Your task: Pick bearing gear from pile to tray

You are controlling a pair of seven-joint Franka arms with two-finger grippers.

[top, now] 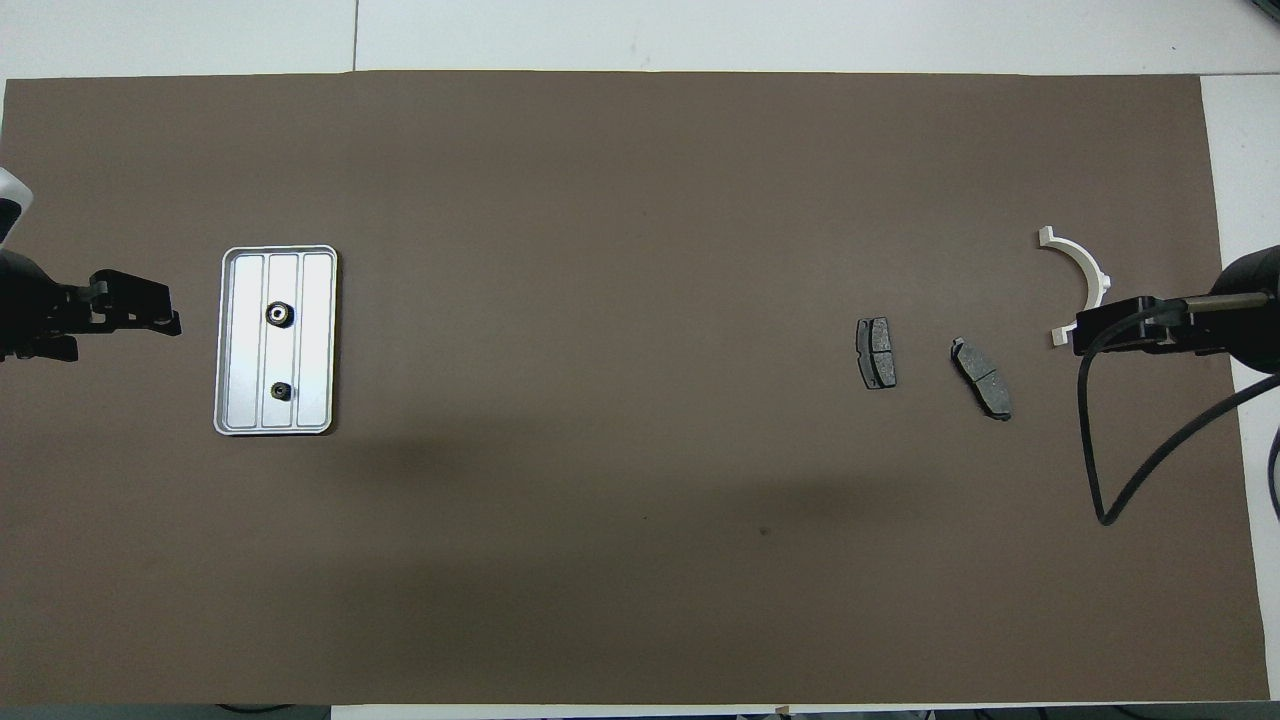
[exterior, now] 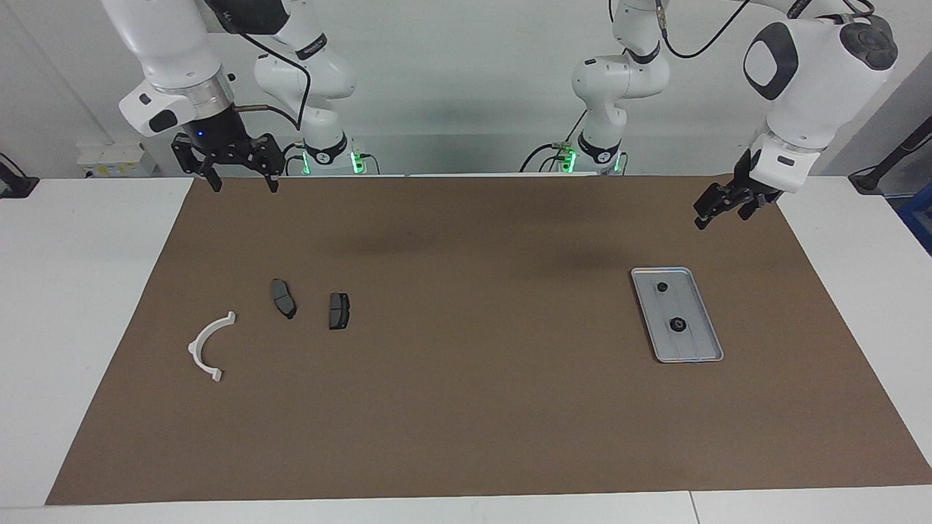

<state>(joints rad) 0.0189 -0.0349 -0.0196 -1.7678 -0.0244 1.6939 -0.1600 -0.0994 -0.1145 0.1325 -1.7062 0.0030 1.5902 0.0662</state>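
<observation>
The silver tray [exterior: 695,348] [top: 318,345] lies toward the left arm's end of the table. Two small black round bearing gears [exterior: 677,324] [top: 279,314] rest in it. The pile holds a white half-ring bracket [exterior: 210,346] [top: 1082,268] and two dark brake pads [exterior: 283,298] [top: 876,352], toward the right arm's end. My left gripper [exterior: 705,217] [top: 165,318] hangs open and empty over the mat beside the tray. My right gripper [exterior: 244,186] [top: 1085,335] hangs high and open, holding nothing. From overhead it overlaps one end of the bracket.
A brown mat [exterior: 473,407] [top: 620,200] covers most of the white table. The second brake pad [exterior: 338,311] [top: 982,377] lies beside the first. A black cable [top: 1110,480] loops down from the right arm.
</observation>
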